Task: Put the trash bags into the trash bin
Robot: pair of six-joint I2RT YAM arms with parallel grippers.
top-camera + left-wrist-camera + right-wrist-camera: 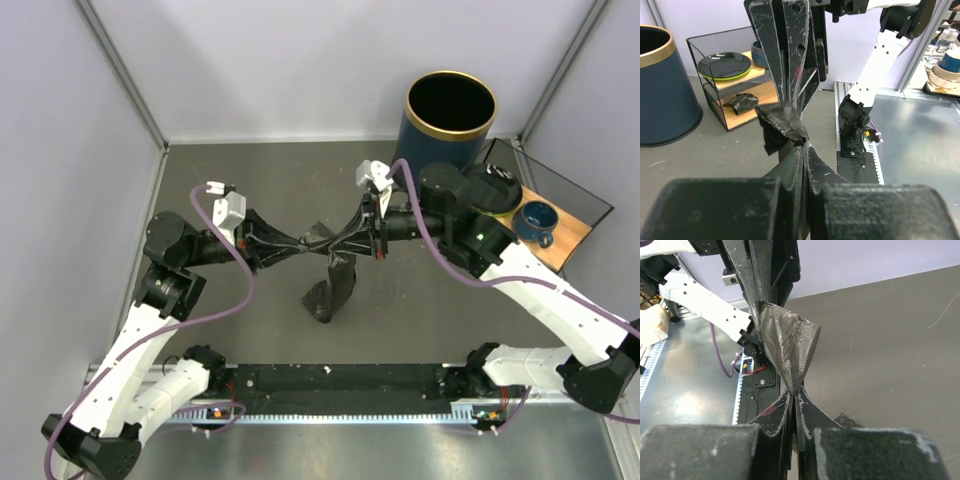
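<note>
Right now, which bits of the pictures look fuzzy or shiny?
Left wrist view: the near body of the left gripper is a fuzzy dark blob, too close to focus. Right wrist view: the same fuzz low down, but the trash bag is sharp with a grey shine. Top external view: even light, soft shadows, and pure black inside the trash bin.

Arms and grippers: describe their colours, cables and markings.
The left arm and right arm each have white shells, black joints and a looping purple cable. The left gripper and right gripper have black, tapered fingers scuffed white.
</note>
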